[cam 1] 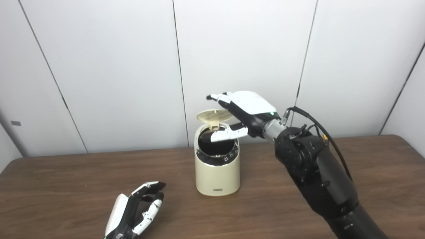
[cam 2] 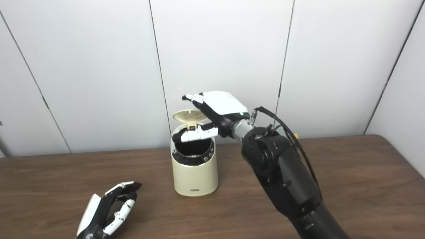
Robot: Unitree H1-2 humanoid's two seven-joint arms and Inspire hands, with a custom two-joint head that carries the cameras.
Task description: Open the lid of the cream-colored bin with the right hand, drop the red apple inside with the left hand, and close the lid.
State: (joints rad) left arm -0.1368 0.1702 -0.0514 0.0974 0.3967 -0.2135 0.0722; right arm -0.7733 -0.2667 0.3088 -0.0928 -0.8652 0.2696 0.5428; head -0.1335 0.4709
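Wooden table (cam 1: 66,179), cream bin (cam 1: 217,176) with raised lid (cam 1: 214,116), dark interior.

Matt wood-grain table (cam 1: 66,179); smooth cream plastic bin (cam 1: 217,177), glossy black-and-white plastic right hand (cam 1: 245,109).

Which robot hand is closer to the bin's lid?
The right hand. It is up at the raised lid of the cream bin. The left hand is low over the table, in front of the bin, empty.
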